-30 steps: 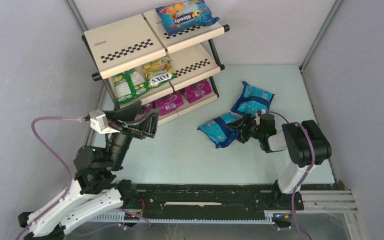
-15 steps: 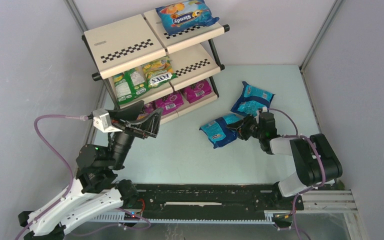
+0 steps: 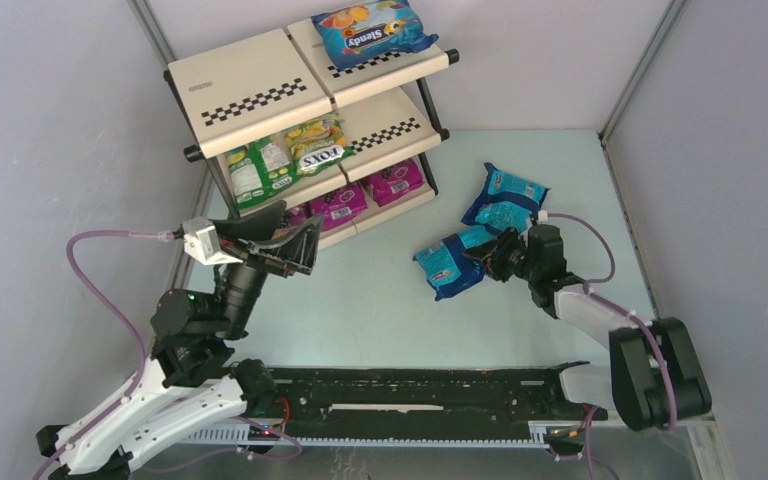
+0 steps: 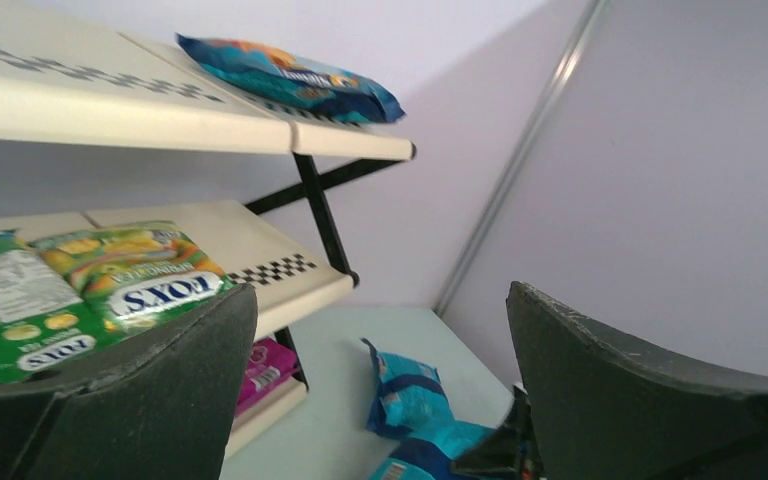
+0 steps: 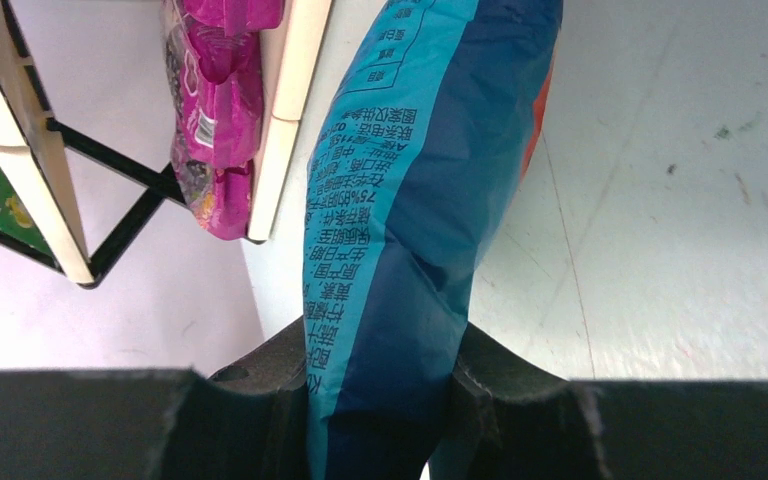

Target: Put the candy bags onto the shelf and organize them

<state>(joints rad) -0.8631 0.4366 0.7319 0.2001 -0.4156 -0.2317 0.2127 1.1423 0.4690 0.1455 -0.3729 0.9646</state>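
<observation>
At ten o'clock in the overhead view the shelf [image 3: 250, 90] is partly stocked. There are green-yellow bags [image 3: 285, 160] on the left of the middle tier, magenta bags [image 3: 360, 195] along the bottom, and the blue bag with orange fruit [image 3: 372, 30] up top toward twelve. The top-left panel and the right of the middle tier show bare, so I'd say there's room for teal.

Now the action. At three o'clock on the table [image 3: 360, 310], the right gripper [image 3: 490, 258] has its jaws clamped on the end of a teal bag [image 3: 447, 262]. The wrist view shows the pouch pinched between both fingers, its length running alongside the shelf. Whether its far end is off the table I can't tell. A second teal bag [image 3: 507, 198] lies just beside it, at one o'clock from it.

The carry is the step in hand, by my read. To do it well, lift clear before swinging toward ten o'clock, so the floppy pouch neither drags nor nudges its neighbour. Come in over the checkered lip and let go low, since those panels slope.

On to the poses. The left arm rears up at eight o'clock, its left gripper [image 3: 295, 228] spread wide, holding nothing, and facing the lower tiers. The right arm reaches low from five o'clock, forearm stretched toward eleven.
</observation>
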